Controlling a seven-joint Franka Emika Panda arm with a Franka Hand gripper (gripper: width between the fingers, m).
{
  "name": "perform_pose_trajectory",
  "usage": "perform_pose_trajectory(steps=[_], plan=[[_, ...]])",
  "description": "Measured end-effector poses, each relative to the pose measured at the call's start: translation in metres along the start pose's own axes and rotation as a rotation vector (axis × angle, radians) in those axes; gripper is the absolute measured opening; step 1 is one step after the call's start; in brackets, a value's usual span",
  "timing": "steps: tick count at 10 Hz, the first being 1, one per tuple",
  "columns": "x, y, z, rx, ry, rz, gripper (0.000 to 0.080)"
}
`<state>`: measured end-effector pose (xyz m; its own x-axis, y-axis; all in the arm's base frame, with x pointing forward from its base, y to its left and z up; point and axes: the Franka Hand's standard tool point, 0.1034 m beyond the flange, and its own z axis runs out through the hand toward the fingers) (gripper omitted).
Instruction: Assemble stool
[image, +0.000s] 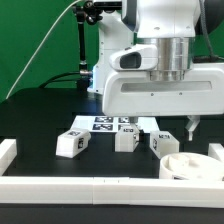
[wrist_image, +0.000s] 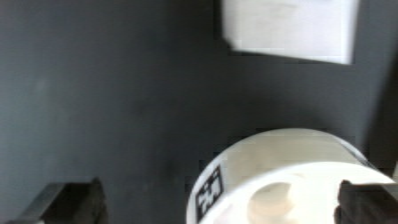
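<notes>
- Stool is in loose parts, nothing joined.
- Seat (image: 188, 167): round white disc lying flat on the black surface (image: 40, 125). It sits by the corner where the edge nearest the exterior camera meets the edge at the exterior view's right. The rim shows as a raised ring and seems to face up.
- In the wrist view the seat (wrist_image: 294, 165) shows as a pale curve with a blurred black-and-white tag (wrist_image: 210, 187) on its side wall.
- Legs: three stubby white tagged blocks in a loose row toward the middle of the surface, farther from the near edge than the seat.
- Leg A (image: 72, 143) is at the exterior view's left, leg B (image: 125, 139) in the middle, leg C (image: 163, 142) at the right. All three are apart from one another.
- Leg C is near the seat; whether they touch I cannot tell.
- Gripper (wrist_image: 217, 203): jaws spread wide, gripping nothing. Its dark fingers (wrist_image: 71, 203) stand well apart, with the seat's wall below and between them.
- In the exterior view one finger (image: 190, 127) hangs over the seat, its tip clear of the rim.
- Arm housing (image: 150, 90): a bulky white body above the legs, hiding part of the scene behind it.
- Marker board (image: 108, 123): flat on the surface just behind the legs, partly under the arm.
- Rails: one long white rail (image: 100, 187) runs along the near edge, and another (image: 8, 150) sits at the edge on the exterior view's left. A short white end (image: 215, 152) shows beside the seat.
- The wrist view shows a pale rectangle (wrist_image: 285, 28) on the dark surface, apart from the seat and too blurred to name.
- Green backdrop (image: 40, 45) stands beyond the far edge.
</notes>
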<state>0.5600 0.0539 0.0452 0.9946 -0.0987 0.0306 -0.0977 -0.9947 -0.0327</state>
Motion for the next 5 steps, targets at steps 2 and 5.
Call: perform_pose_trajectory(steps=[2, 5], plan=[[-0.0044, -0.0018, 0.0027, 0.002, -0.015, -0.008, 0.0649], [-0.0123, 0.0010, 0.0028, -0.018, -0.171, -0.022, 0.0649]])
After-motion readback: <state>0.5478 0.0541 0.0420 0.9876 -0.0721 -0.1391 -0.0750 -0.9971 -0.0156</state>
